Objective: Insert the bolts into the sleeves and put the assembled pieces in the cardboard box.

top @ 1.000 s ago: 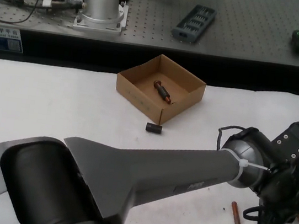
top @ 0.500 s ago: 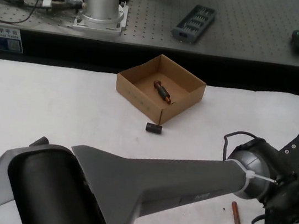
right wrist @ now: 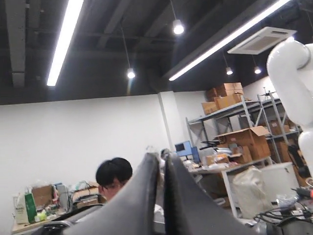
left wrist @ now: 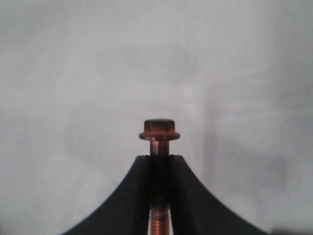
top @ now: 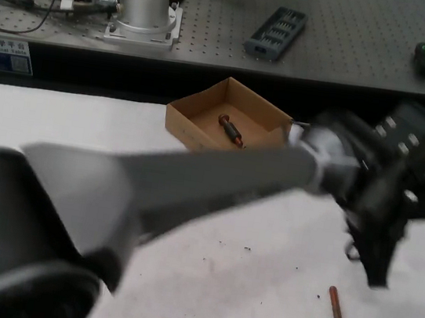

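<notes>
— How much of the job is being counted as done?

— One piece [top: 231, 130] is being seen lying inside the box [top: 184, 126], its bolt already sleeved, so one round is being judged finished.

— And what is being handled now?

— A held bolt [left wrist: 158, 131] is being clamped by the left hand [left wrist: 159, 157], its shank being pinched between the fingers [left wrist: 132, 196] and its head being left poking past the tips. In the high view that hand is being held above the desk [top: 257, 292], to the right of the box and on its near side.

— Is anything being left lying about?

— A loose bolt [top: 337, 313] is being left flat on the desk, well apart from the box, right of it and nearer; nothing is touching it.

— And the right hand [right wrist: 163, 159]?

— It is being held closed on nothing, pointed up at the ceiling.

— So what is being reckoned outstanding?

— Both bolts are being judged as waiting to be sleeved and boxed; of three bolts in sight, one is being taken as done.
</notes>
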